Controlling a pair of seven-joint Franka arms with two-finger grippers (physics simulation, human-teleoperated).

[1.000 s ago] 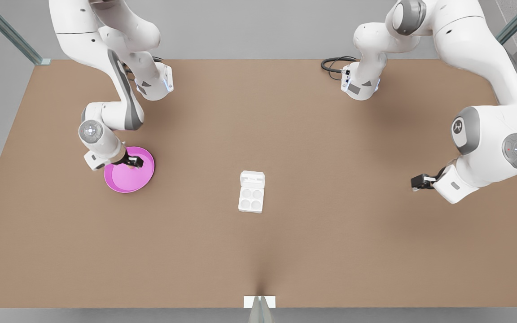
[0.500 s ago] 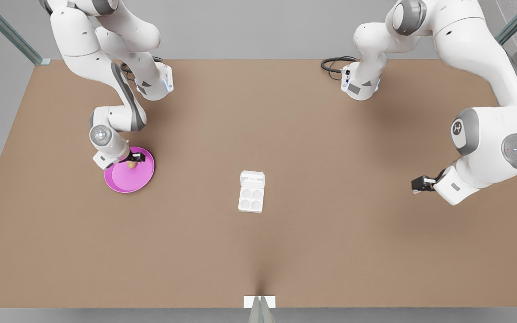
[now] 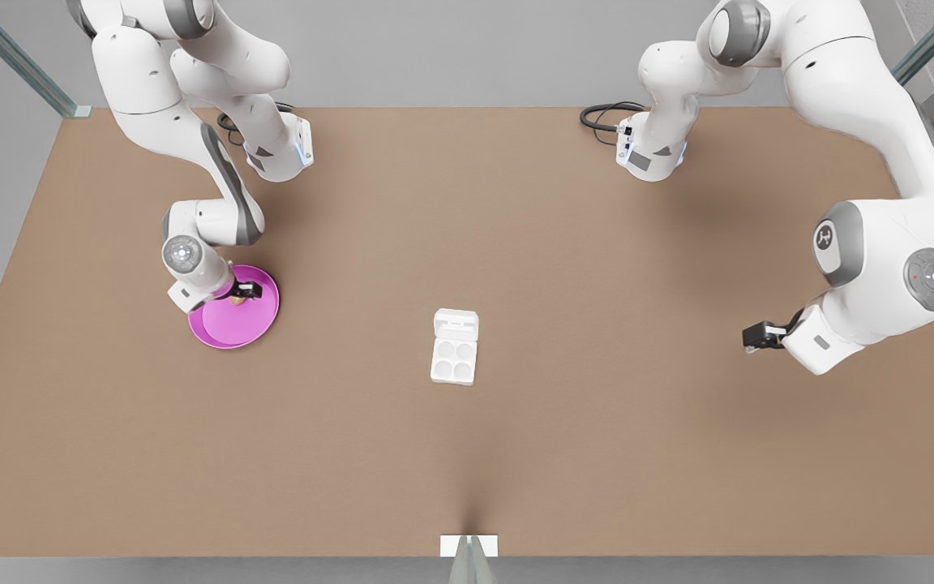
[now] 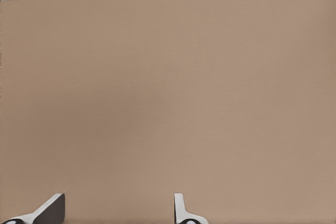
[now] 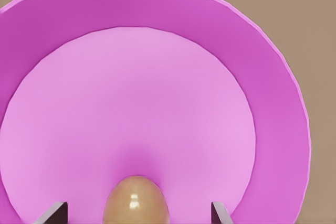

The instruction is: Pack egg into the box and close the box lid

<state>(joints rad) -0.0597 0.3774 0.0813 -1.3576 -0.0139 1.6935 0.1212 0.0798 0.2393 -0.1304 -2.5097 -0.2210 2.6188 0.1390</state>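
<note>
Progress: While the small tan-brown smooth oval egg (image 3: 237,300) lies on the round glossy pink plate (image 3: 252,327), nothing is packed yet; picking, carrying, placing and closing the lid are all left, as I judge.
Right gripper: the right gripper (image 3: 245,291), at the front view's left, hangs over the plate with its dark fingers (image 5: 52,212) spread, one on each side of the egg, not pressing it.
Egg: it sits between these fingers in the right wrist view (image 5: 136,201), shiny with a small highlight, apart from both pads.
Box: the small white egg carton with four round cups (image 3: 453,361) stands near the middle of the matte brown table (image 3: 597,454), all cups empty, well apart from the plate.
Lid: the white rectangular hinged flap with a raised rim (image 3: 456,324) lies open flat beyond the cups.
Left gripper: the left gripper (image 3: 759,335), at the front view's right, waits above bare table with its fingers (image 4: 50,211) spread and holding nothing.
</note>
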